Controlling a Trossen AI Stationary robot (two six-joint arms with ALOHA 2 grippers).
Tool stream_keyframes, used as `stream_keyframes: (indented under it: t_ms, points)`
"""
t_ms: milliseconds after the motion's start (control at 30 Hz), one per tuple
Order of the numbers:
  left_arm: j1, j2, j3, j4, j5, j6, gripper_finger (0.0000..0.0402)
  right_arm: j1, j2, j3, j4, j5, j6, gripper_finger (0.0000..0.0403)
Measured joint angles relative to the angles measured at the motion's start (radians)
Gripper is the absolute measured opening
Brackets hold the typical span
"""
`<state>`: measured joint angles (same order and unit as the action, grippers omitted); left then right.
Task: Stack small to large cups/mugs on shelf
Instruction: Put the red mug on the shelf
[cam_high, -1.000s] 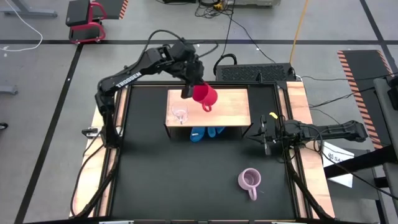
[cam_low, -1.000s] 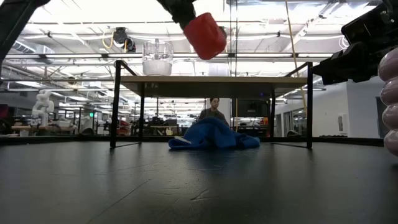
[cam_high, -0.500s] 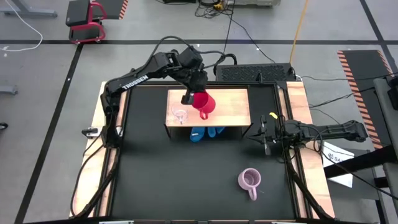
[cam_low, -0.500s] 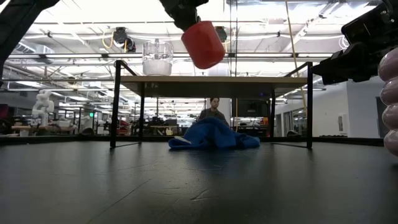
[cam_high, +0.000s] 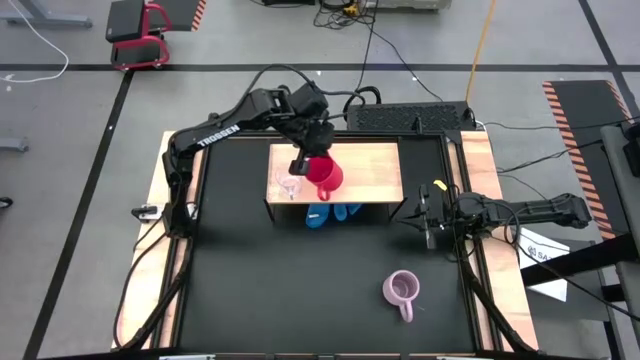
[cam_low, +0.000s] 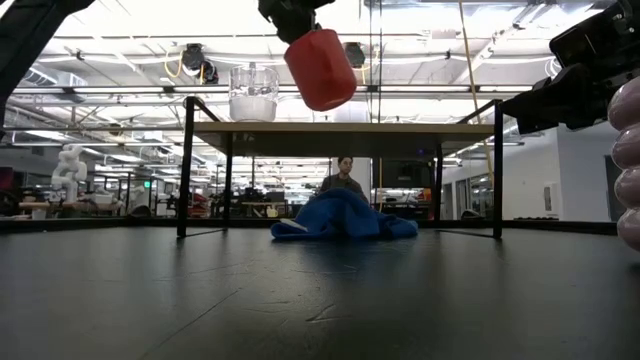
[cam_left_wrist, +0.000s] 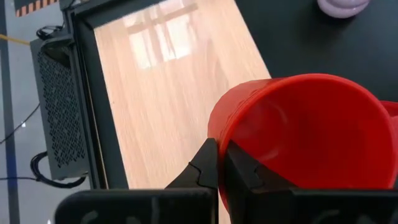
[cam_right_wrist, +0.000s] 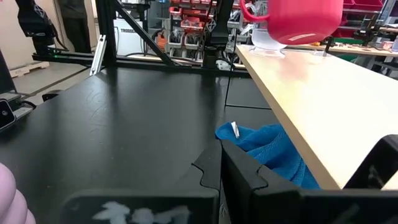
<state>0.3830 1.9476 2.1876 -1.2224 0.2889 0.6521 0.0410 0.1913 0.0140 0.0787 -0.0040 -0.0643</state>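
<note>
My left gripper (cam_high: 300, 163) is shut on the red mug (cam_high: 323, 175) above the shelf's light wooden top board (cam_high: 372, 170). In the low view the mug (cam_low: 320, 68) hangs clear above the board, right of the small clear glass (cam_low: 253, 93). The glass (cam_high: 289, 186) stands on its base on the board's left part. The lilac mug (cam_high: 402, 289) stands on the black tabletop at the near right. My right gripper (cam_high: 428, 222) is shut and empty, low beside the shelf's right end. My left gripper holds the red mug by its rim (cam_left_wrist: 216, 134), one finger (cam_left_wrist: 242, 177) inside the mug and the other outside the wall. The fingers come from above, slanting down. The mug hangs below them, tilted and clear of the shelf board.
A blue cloth (cam_high: 330, 213) lies on the tabletop under the shelf, also in the low view (cam_low: 345, 217). The shelf's black frame legs (cam_low: 186, 165) stand at its corners. A person shows in the room far behind the table.
My left gripper has carried the red mug toward the table's near and left edges, closer to the clear glass. The mug has tipped more upright and stays clear of the board.
</note>
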Motion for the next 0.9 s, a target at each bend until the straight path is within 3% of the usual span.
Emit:
stream_keyframes:
  t_ms: [900]
  points:
    - [-0.057,0.046,-0.002,-0.08,-0.157,-0.002,0.0005,0.0,0.004,0.0,0.007,0.0,0.0,0.0]
